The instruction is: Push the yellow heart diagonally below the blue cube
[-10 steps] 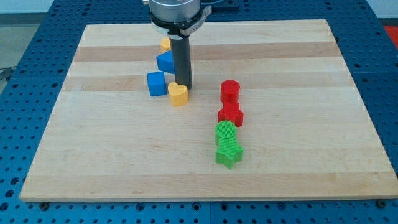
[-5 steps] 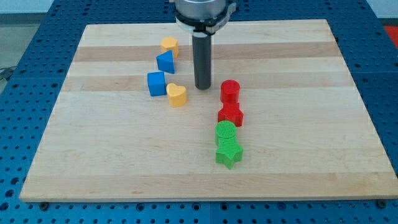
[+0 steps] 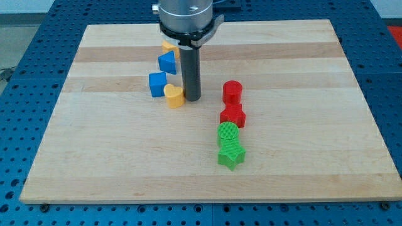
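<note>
Touching my tip point(image 3: 193, 100) to yellow heart's point(image 3: 174, 96) right side | heart diagonally below-right of blue cube point(image 3: 157, 83), touching | rod only, grasping nothing | counted: two yellow, two blue, two red, two green blocks | wooden board point(image 3: 94, 157)

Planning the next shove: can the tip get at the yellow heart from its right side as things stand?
Probably yes. My tip already sits against the yellow heart on the view's right, nothing between them; the blue cube lies just up-left of the heart.
</note>
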### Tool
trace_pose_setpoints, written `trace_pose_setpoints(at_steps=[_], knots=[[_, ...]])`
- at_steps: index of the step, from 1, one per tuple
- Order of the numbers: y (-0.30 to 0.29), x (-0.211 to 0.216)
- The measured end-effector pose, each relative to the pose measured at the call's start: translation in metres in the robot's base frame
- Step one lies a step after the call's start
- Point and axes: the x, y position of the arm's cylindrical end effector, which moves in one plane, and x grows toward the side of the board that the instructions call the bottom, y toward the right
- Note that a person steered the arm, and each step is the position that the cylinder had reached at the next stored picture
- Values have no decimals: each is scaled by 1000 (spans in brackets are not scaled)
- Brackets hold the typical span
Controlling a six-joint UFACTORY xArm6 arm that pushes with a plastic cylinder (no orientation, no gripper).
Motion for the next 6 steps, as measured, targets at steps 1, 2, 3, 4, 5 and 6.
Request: trace_pose_setpoints(at_steps=[1, 2, 3, 4, 5, 6], knots=[[-2, 0], [-2, 0], [-8, 0], [-7, 0], [-3, -1], [4, -66]])
